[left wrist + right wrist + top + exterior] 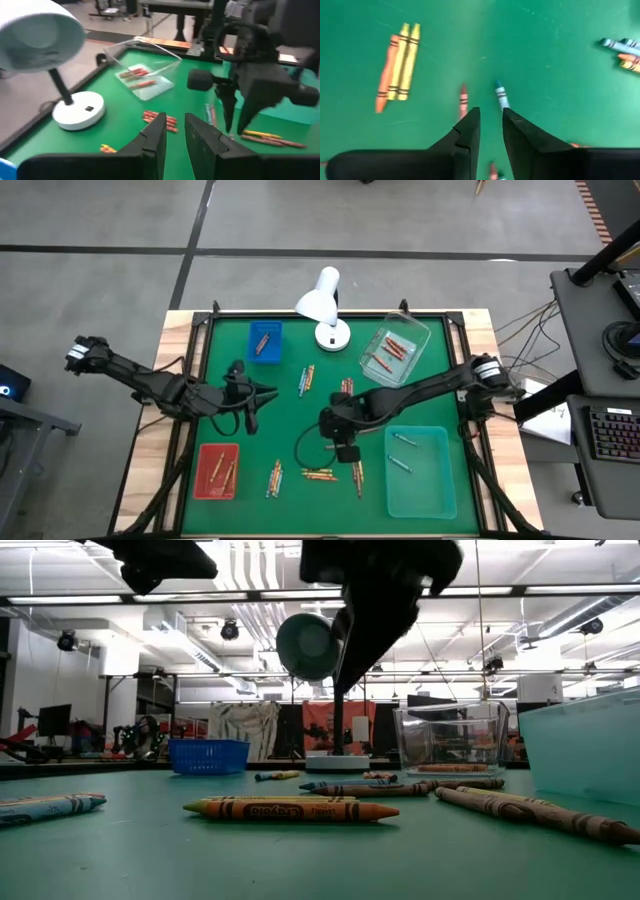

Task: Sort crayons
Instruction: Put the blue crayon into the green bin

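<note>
1. Right gripper (347, 452) low over the green mat (290, 425), mid-table; fingers (465, 132) slightly apart, gripping nothing.
2. Blue crayon (501, 95) and red-brown crayon (463, 99) flat on the mat just ahead of the fingertips, untouched.
3. Orange and two yellow crayons (397, 62) bunched side by side, farther off.
4. Left gripper (268, 391) hovering left of centre, fingers (155, 137) narrowly parted, empty.
5. Loose crayons (318, 475) scattered along the near mat; others in the red tray (217, 471), blue tray (264, 341), clear tray (395, 350) and teal tray (420, 472).
6. White lamp (325, 305) at the far edge.
</note>
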Robot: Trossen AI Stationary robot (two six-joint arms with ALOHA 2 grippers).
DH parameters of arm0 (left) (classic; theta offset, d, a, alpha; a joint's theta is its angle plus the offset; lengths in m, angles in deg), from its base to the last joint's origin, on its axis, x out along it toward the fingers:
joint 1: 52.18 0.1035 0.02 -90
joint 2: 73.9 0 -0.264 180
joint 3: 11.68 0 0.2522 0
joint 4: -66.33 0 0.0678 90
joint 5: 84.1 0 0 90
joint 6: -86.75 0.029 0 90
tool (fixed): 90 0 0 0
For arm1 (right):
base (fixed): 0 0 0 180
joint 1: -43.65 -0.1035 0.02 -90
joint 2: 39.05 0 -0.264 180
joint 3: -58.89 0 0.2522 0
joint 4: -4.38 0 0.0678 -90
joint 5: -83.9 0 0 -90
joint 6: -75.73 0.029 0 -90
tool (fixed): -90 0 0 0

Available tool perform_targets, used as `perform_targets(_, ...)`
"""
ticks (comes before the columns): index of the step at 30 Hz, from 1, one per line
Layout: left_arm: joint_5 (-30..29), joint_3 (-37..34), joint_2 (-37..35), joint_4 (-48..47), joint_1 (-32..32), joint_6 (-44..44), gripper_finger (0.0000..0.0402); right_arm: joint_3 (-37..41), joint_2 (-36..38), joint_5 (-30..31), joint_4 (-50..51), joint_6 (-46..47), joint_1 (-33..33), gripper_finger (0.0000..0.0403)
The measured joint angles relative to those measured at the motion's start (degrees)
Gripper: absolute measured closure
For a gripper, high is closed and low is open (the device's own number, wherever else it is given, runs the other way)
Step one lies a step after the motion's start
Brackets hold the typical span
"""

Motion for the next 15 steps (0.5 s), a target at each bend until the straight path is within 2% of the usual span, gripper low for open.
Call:
perform_targets(6,-3.36,0.02,0.0,-0.02,0.02,3.29,0.0349,-0.35,-2.85,2.95,0.03,-4.92,0.12,0.0289)
perform_targets(9,-3.5,0.02,0.0,-0.04,0.02,4.46,0.0349,-0.35,-3.6,5.39,0.22,-6.58,0.14,0.0271)
perform_targets(15,-3.51,0.04,0.0,-0.04,0.03,5.96,0.0349,-0.35,-6.41,5.85,-0.41,-7.5,0.53,0.0253)
